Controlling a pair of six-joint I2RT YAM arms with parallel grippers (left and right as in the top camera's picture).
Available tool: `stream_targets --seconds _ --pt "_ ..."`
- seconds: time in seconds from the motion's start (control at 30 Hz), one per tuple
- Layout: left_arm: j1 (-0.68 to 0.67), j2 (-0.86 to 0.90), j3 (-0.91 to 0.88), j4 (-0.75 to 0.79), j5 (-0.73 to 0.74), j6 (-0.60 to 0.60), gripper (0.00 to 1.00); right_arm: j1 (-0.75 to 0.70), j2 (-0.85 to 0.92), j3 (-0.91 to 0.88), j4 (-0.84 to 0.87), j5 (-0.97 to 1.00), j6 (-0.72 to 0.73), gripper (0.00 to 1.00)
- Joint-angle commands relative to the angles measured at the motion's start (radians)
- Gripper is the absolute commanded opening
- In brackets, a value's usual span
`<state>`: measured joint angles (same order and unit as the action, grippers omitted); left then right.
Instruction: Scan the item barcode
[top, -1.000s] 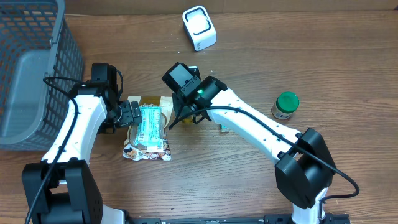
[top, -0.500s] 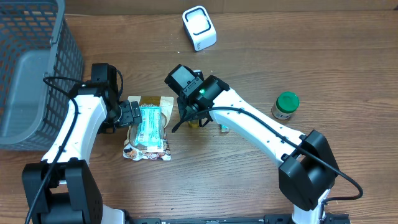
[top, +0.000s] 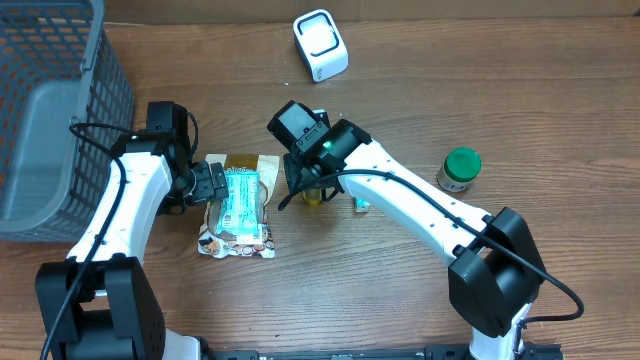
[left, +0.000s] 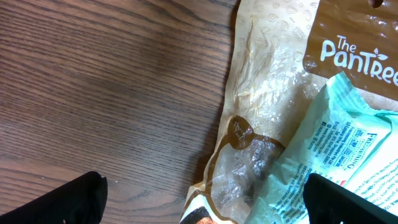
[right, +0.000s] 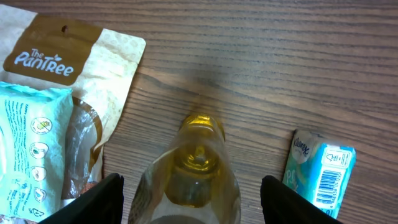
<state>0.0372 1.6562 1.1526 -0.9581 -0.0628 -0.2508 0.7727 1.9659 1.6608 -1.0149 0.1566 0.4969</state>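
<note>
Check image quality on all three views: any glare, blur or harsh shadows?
Overhead: even light, sharp, only soft shadows on the table; white scanner not blown out. Left wrist: glare on the crinkled film of the brown pouch, wood at left soft. Right wrist: yellow bottle near the lens is out of focus; tissue pack barcode bars visible.

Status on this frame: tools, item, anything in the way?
Left tool open over PanTree pouch and wipes pack. Right tool open, straddling upright yellow bottle, no grip. Tissue pack beside it; nothing between bottle and scanner.
</note>
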Motion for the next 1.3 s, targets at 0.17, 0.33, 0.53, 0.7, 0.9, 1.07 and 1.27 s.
stream_targets --seconds 0.17,0.33,0.53,0.7,0.9,1.07,1.27 --pt "-0.004 0.004 0.015 -0.002 0.008 0.011 0.99 -0.005 -0.021 0.066 0.003 0.006 -0.024 0.68" --pt "-0.004 0.004 0.015 -0.002 0.008 0.011 1.0 -0.006 -0.021 0.119 -0.002 0.006 -0.035 0.7" --pt "-0.004 0.004 0.015 -0.002 0.008 0.011 1.0 -0.041 -0.023 0.166 -0.002 0.006 -0.035 0.78" --pt "-0.004 0.004 0.015 -0.002 0.008 0.011 0.99 -0.1 -0.023 0.167 -0.019 0.006 -0.035 0.82" --pt "-0.004 0.004 0.015 -0.002 0.008 0.011 1.0 -0.175 -0.023 0.165 -0.108 0.006 -0.035 1.0" --pt "-0.004 0.004 0.015 -0.002 0.008 0.011 0.99 -0.226 -0.023 0.163 -0.189 0.006 -0.034 1.0" --pt "-0.004 0.004 0.015 -0.002 0.008 0.011 1.0 -0.257 -0.023 0.125 -0.241 0.006 -0.034 1.0"
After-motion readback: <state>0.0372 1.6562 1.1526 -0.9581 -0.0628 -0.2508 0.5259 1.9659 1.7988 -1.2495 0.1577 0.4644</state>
